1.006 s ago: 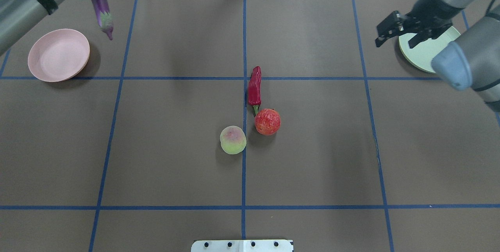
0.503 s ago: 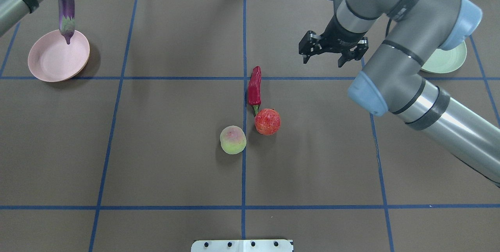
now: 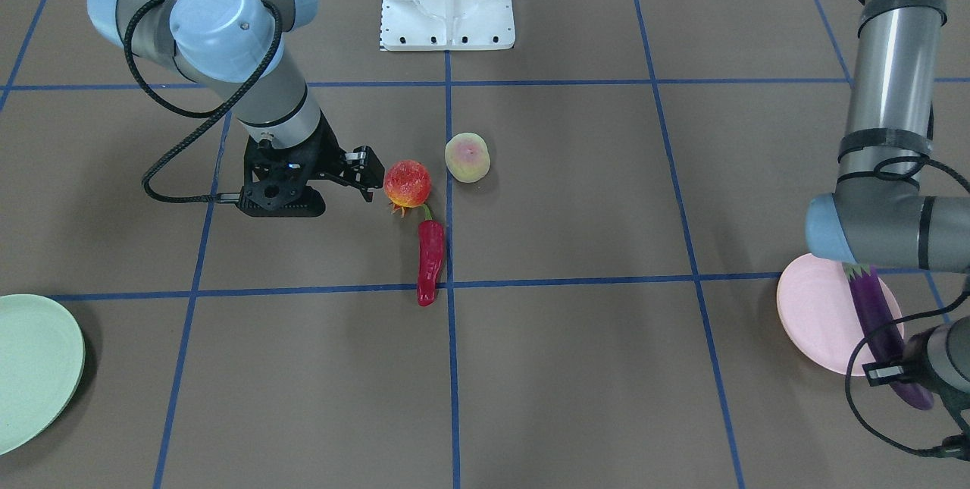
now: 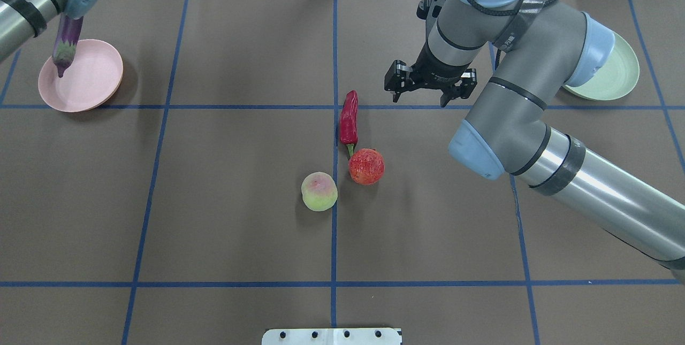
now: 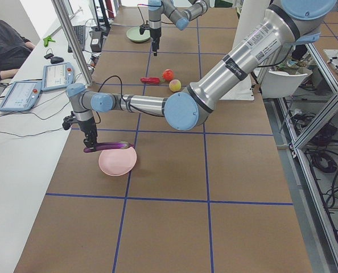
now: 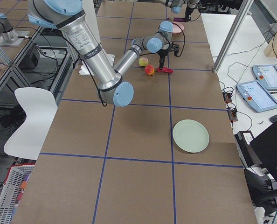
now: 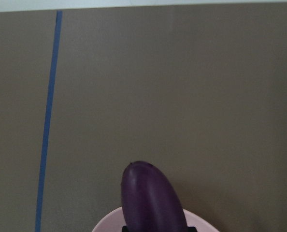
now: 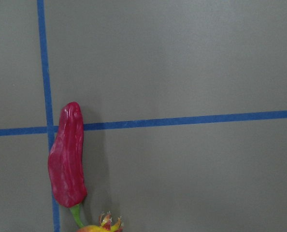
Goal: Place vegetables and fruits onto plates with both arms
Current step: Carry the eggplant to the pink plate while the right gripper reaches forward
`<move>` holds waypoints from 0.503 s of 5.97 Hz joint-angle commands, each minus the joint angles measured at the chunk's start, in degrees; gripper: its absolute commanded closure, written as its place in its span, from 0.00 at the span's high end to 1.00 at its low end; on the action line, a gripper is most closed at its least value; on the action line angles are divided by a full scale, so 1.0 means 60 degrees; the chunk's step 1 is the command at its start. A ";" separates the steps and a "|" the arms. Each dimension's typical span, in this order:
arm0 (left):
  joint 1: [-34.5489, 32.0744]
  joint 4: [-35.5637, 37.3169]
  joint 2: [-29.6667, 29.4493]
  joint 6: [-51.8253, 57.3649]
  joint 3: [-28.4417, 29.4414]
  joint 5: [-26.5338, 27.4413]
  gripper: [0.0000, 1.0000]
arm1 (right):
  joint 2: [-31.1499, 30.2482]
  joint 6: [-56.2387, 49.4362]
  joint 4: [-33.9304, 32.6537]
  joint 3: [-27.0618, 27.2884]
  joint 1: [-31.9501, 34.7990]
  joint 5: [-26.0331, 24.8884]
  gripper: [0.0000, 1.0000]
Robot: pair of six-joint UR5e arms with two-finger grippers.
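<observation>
I am clamping my left gripper (image 5: 91, 142) around the blunt end of the eggplant (image 4: 65, 45), a long, slim, glossy purple thing with a green-purple cap. It is hanging nearly level over the pink plate (image 4: 88, 85), above the plate's 10 o'clock part in the overhead view. The cap is not touching the plate. The plate is round, shallow and matte, and it is lying at the table's far left corner.

I am holding my right gripper (image 4: 419, 100) wide open and empty, black fingers pointing down at the bare brown cover. The chili pepper (image 4: 349, 120) is lying at about 8 o'clock from it, near but apart: red, wrinkled, tapering, with its green stem pointing at 6 o'clock. That stem is meeting the pomegranate (image 4: 366, 166), a round, red-orange, speckled ball. The peach (image 4: 319, 191), pale yellow-green with a pink blush, is sitting just beside the pomegranate at 8 o'clock.

The mint green plate (image 4: 623, 75) is lying at 3 o'clock from my right gripper, and my right arm's blue-capped elbow is covering its far-left part. Blue tape lines (image 4: 241, 107) are crossing the matte cover.
</observation>
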 commanded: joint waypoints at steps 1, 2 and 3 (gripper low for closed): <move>0.0617 0.0140 0.0537 0.0112 -0.0376 0.0022 0.00 | 0.0133 0.0268 0.0015 -0.0012 -0.0385 -0.0135 0.99; 0.0663 0.0140 0.0669 0.0112 -0.0347 0.0124 0.00 | 0.0206 0.0341 0.0015 -0.0026 -0.0474 -0.0165 0.99; 0.0663 0.0125 0.0714 0.0141 -0.0347 0.0502 0.99 | 0.0424 0.0473 0.0015 -0.0128 -0.0548 -0.0180 0.99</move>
